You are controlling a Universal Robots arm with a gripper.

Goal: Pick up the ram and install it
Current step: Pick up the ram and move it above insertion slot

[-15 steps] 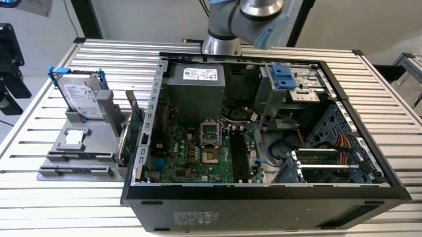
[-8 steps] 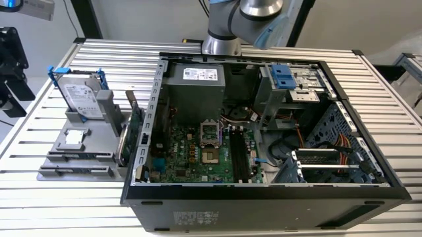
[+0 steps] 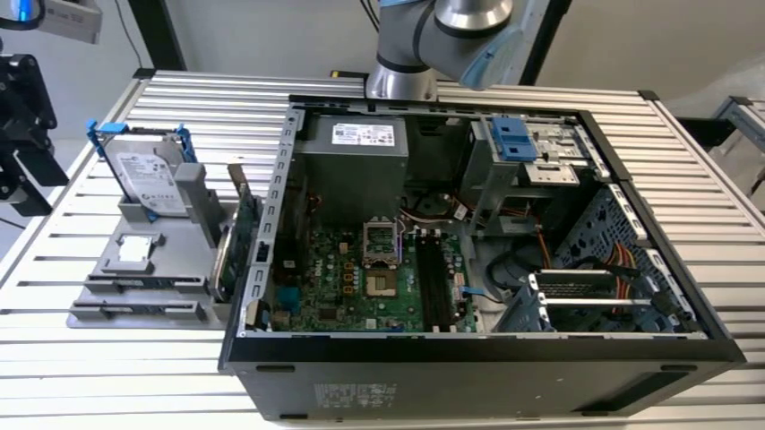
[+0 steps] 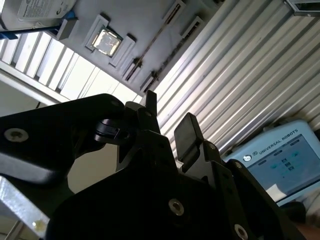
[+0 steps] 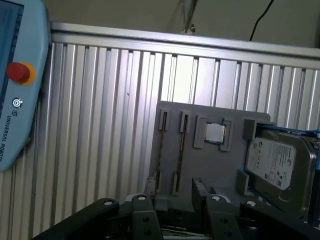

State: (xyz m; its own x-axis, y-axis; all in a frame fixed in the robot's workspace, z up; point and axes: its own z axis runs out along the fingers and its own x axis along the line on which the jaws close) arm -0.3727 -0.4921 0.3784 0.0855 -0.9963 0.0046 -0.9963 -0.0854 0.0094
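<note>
The ram [image 5: 180,150] stands edge-on as a thin grey stick in slots at the near end of the grey holder tray [image 3: 107,315], on the exterior view's left; it shows there as a dark strip [image 3: 143,285]. My black gripper [image 3: 27,161] hangs beyond the table's left edge, above and apart from the tray. In both wrist views its fingers are spread with nothing between them [image 4: 169,117] [image 5: 175,192], and they face the tray. The open computer case [image 3: 478,358] lies on the table with the motherboard's long dark memory slots [image 3: 436,278] exposed.
On the tray also stand a silver hard drive [image 3: 156,179] in a blue frame, a small square chip [image 3: 135,251] and a green expansion card [image 3: 242,228] beside the case wall. A blue teach pendant [image 5: 15,85] lies on the slatted table. The arm's base [image 3: 407,54] rises behind the case.
</note>
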